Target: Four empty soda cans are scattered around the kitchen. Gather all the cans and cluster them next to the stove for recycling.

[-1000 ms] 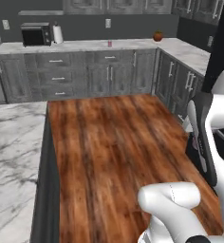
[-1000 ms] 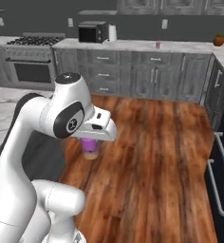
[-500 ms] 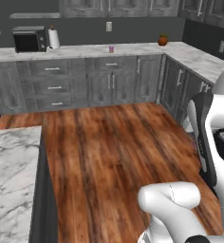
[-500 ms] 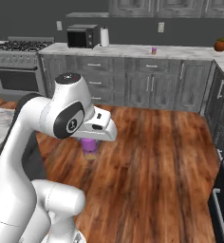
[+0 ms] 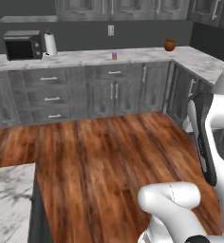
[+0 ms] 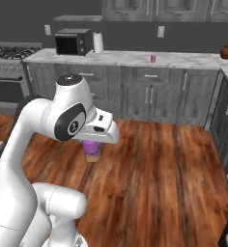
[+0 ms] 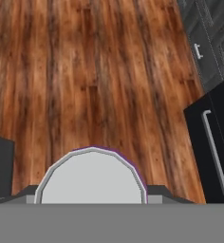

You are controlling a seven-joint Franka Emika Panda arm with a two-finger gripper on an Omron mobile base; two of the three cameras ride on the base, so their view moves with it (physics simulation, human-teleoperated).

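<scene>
I've got the gripper (image 6: 92,144) clamped on a purple soda can (image 6: 92,150), carried over the wood floor; stove (image 6: 8,62) far left. Second can (image 6: 153,58) sits on the counter. Risk: base jolt slips it.

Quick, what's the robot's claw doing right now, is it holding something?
Gripper: jaws closed on a purple soda can, carried above the wooden floor.

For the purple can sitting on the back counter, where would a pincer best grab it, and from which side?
Likely the mid-body of the purple can on the back counter, fingers on opposite curved sides, approached from the front edge of the counter. It stands upright, and a wall rises behind it.
</scene>
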